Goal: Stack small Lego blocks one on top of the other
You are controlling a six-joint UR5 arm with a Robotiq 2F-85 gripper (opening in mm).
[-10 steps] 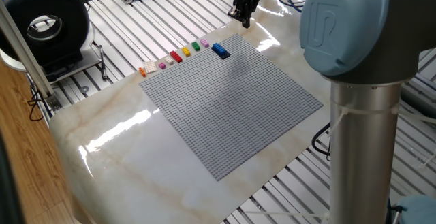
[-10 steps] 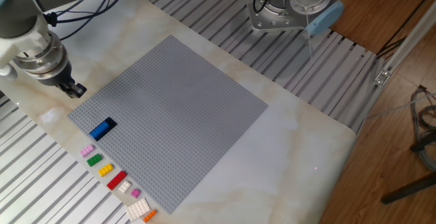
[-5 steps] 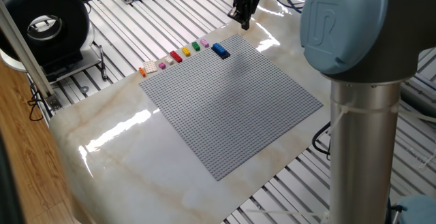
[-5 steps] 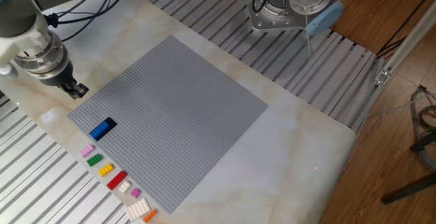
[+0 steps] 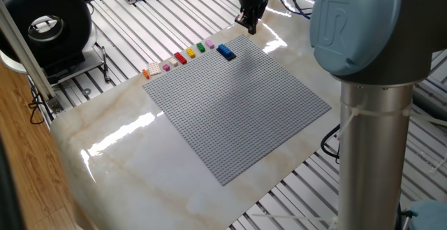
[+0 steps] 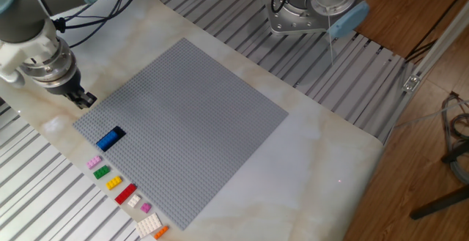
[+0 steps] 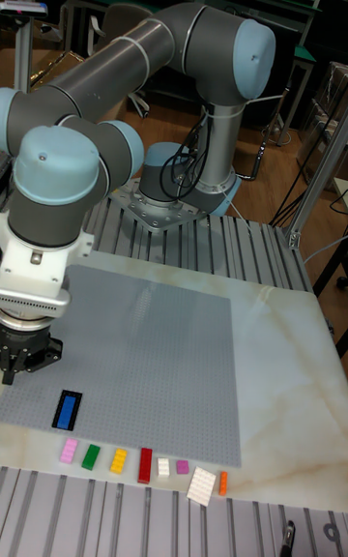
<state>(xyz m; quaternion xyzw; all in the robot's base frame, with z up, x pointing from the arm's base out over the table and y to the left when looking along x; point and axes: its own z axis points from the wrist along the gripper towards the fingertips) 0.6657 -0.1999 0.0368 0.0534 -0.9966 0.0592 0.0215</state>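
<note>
Since a second ago I have sunk a little straight down beside the baseplate's corner, over the marble; nothing on the table has shifted. My gripper (image 6: 82,99) hangs beyond the corner of the grey baseplate (image 6: 190,124), holding nothing. My jaws look nearly closed, though from these views I cannot tell the exact gap.

The blue brick (image 6: 111,138) lies on the baseplate just inside that corner, near me and the closest of the lot. Beyond it, along the plate's edge and running away from me, sit the pink brick (image 6: 94,162), the green brick (image 6: 102,172), the yellow brick (image 6: 113,183) and the red brick (image 6: 126,193). Then come some pale pieces, and the orange brick (image 6: 160,231) lies farthest off. In the tall view the same row runs from the pink brick below me toward the orange one.

I judge that stacking has begun: the blue brick sits on a black piece. To do the next pick well, I should open before descending. I should turn my wrist so my fingers close across the next brick's narrow width, not its length. Then I centre over it and come straight down. These bricks are small and smooth, so an off-centre pinch could flick one aside. The row pieces lie close together, so there I should watch neighbouring bricks.
</note>
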